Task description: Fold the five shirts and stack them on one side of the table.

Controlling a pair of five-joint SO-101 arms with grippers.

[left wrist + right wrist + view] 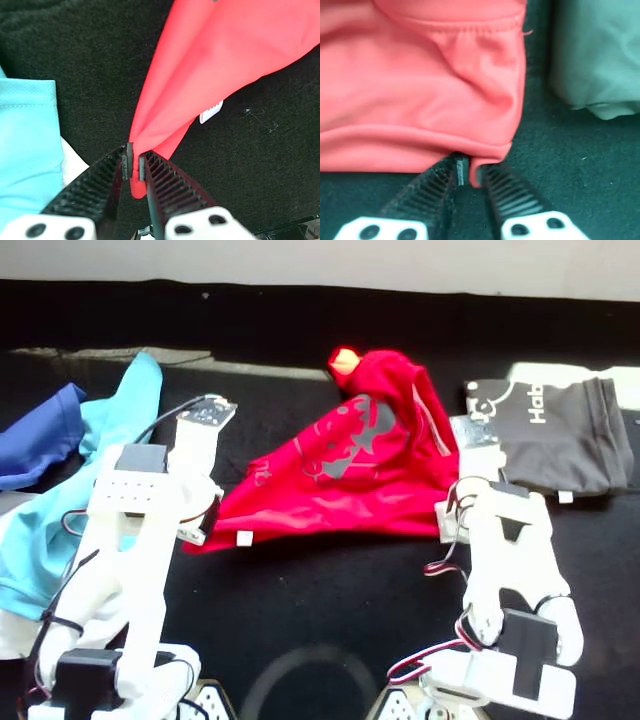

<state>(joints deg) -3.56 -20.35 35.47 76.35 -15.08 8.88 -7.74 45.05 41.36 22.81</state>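
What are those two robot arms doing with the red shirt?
The left gripper and the right gripper each pinch a corner of the red fabric shirt crumpled on the black table. A folded dark grey shirt sits beside it; a light blue shirt and a dark blue shirt wait unfolded on the other side.

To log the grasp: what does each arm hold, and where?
Both hold the red shirt: left jaws pinch one near corner, right jaws the other.
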